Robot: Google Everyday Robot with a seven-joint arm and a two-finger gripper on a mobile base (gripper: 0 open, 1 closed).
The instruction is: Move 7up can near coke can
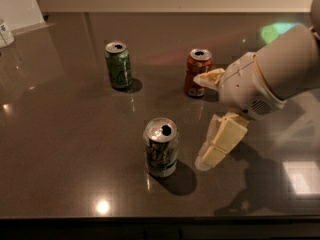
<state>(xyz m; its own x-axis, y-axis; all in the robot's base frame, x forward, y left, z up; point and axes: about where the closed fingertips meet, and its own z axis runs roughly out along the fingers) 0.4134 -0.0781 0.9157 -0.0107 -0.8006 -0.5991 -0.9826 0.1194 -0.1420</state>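
The 7up can, silver-white with green lettering and a shiny top, stands upright near the front middle of the dark table. The coke can, red-orange with a white patch low on its side, stands upright further back and to the right. My gripper comes in from the right, just right of the 7up can and in front of the coke can. It is open and empty: one cream finger is beside the coke can, the other hangs low close to the 7up can without touching it.
An all-green can stands at the back left. A white container sits at the far left edge. The table's front edge runs along the bottom of the view. My arm's white body fills the right side.
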